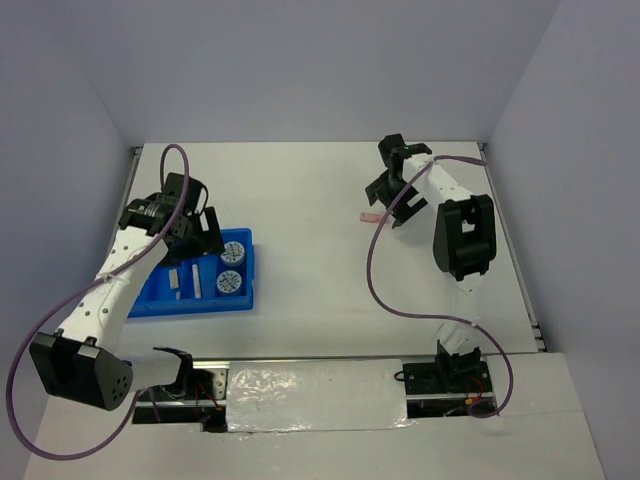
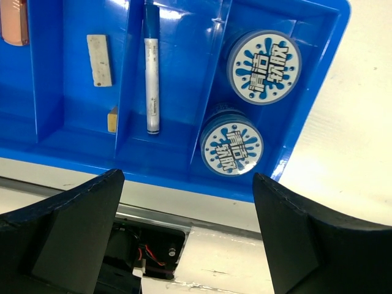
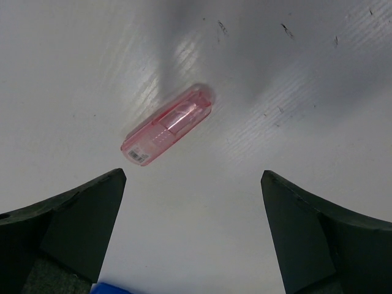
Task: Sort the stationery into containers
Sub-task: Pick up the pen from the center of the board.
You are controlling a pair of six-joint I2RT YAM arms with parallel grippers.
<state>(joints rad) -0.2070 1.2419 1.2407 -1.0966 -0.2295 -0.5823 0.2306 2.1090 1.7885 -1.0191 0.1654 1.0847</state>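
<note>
Most of it looks done: the tray [image 2: 184, 92] holds two tubs of cleaning gel, a pen [image 2: 152, 73], blocks [image 2: 99, 60] and an orange stick [image 2: 13, 21]. One pink stick [image 3: 166, 125] lies loose on the bench [image 3: 306, 92], well apart from the tray. The right hand [image 3: 193, 177] hovers over it, wide open and empty. The left hand [image 2: 187, 177] gapes empty above the tray.
</note>
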